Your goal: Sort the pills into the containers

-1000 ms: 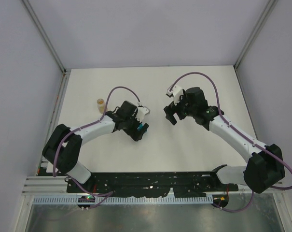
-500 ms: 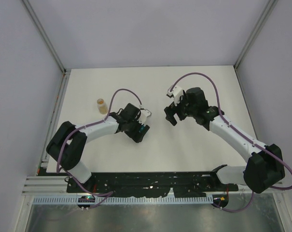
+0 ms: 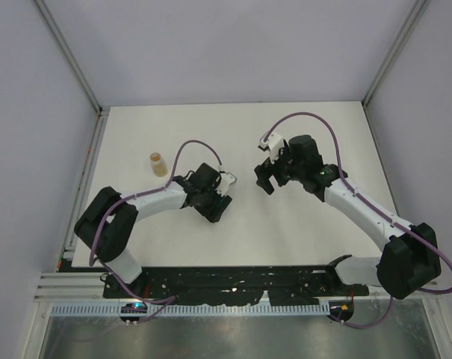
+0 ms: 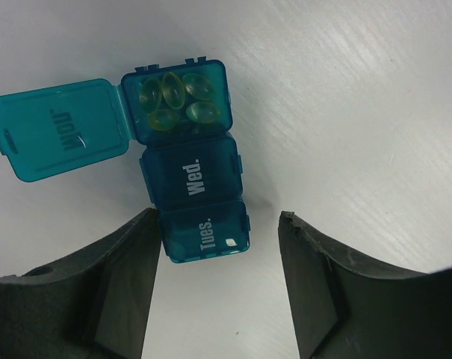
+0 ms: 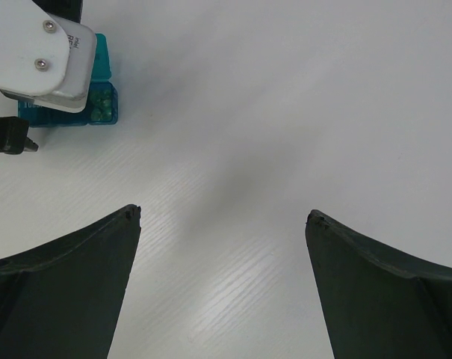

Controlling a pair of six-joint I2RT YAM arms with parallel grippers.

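half-open left end effector point(image 4: 217, 217) astride the containers point(image 4: 190, 178) — narrower than before; right end effector point(image 5: 224, 215) still wide open

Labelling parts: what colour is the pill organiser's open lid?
The open lid is teal-blue, clearest in the left wrist view.

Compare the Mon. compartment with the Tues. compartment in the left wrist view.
The Mon. compartment has its lid swung open to the side; the Tues. compartment is shut. The Mon. compartment shows several yellowish pills; nothing shows inside the Tues. compartment. The Tues. compartment sits between the open fingers of the left gripper; the Mon. compartment lies at the far end of the strip. Both are teal, square and joined in that strip.
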